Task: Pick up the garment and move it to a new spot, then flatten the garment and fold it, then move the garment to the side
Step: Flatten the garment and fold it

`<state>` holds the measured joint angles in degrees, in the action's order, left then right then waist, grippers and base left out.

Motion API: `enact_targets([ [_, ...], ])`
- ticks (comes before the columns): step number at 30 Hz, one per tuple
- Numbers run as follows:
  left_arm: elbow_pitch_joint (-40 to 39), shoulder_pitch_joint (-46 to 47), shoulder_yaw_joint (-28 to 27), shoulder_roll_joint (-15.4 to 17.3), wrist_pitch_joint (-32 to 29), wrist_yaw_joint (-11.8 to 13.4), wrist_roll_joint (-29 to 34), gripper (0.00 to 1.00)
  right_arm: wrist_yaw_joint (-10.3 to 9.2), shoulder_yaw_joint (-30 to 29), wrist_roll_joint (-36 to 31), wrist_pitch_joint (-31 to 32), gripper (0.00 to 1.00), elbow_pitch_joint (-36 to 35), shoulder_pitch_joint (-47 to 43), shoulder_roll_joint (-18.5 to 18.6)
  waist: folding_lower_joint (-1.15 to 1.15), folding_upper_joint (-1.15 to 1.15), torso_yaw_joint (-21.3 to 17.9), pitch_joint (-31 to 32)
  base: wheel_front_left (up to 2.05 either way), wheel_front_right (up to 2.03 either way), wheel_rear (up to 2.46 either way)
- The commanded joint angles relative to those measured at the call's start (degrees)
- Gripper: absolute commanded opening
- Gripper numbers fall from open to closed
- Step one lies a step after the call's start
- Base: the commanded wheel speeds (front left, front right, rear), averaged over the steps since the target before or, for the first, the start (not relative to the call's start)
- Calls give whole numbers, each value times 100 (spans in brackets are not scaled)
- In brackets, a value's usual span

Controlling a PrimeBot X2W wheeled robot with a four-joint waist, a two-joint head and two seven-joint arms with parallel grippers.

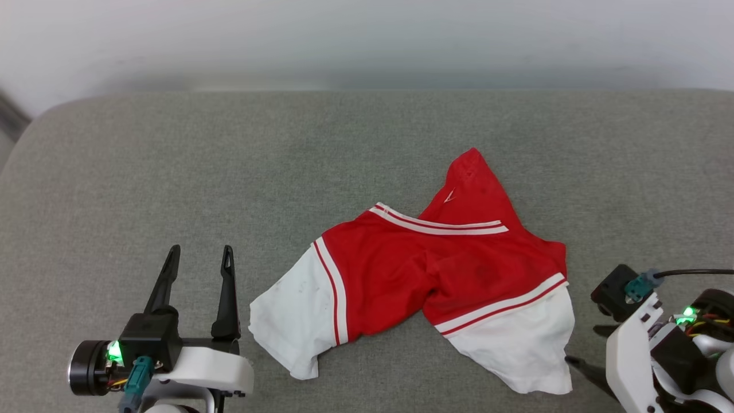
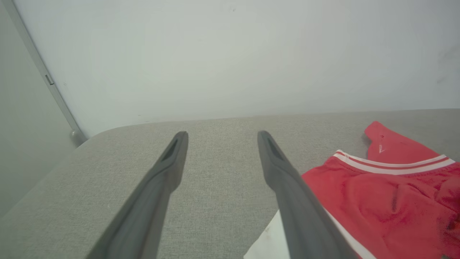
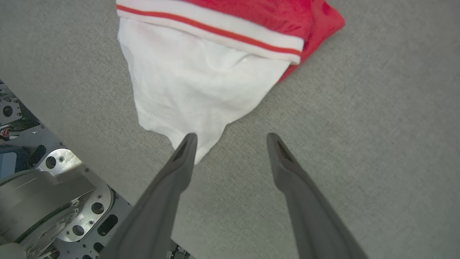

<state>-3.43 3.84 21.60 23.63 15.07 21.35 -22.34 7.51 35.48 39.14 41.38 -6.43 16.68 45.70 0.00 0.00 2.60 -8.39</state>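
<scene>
The left gripper (image 1: 199, 252) sits nearest, fingers spread wide and empty, just left of the garment (image 1: 436, 275). The right gripper (image 3: 231, 138), equally wide and empty, has one fingertip by the other white sleeve's tip. The garment lies crumpled between them on the grey cushion (image 1: 172, 172).

bright, even, soft light, seemingly from overhead; only faint shadows edge the garment (image 1: 401, 275). wrist views bow at their edges, and the near fingers (image 2: 151, 201) look soft, out of focus.
</scene>
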Motion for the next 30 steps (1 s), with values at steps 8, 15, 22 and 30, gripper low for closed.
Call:
enact_targets([
  [8,211,100,-505,-615,14,-565,577,100,-2,830,265,-87,100,1077,184,-506,0,0,250,-502,0,0,0],
  [15,374,-13,-887,-933,14,-929,913,100,5,1548,275,-857,0,1520,440,-523,0,0,69,-426,0,0,0],
  [22,436,-147,-1081,-1103,14,-1136,1115,100,-6,1174,270,-1384,0,1065,884,108,0,0,-82,-258,0,0,0],
  [30,379,-229,-1268,-1273,15,-1322,1273,100,-4,12,438,-1267,0,492,1130,856,0,0,-121,-361,0,0,0],
])
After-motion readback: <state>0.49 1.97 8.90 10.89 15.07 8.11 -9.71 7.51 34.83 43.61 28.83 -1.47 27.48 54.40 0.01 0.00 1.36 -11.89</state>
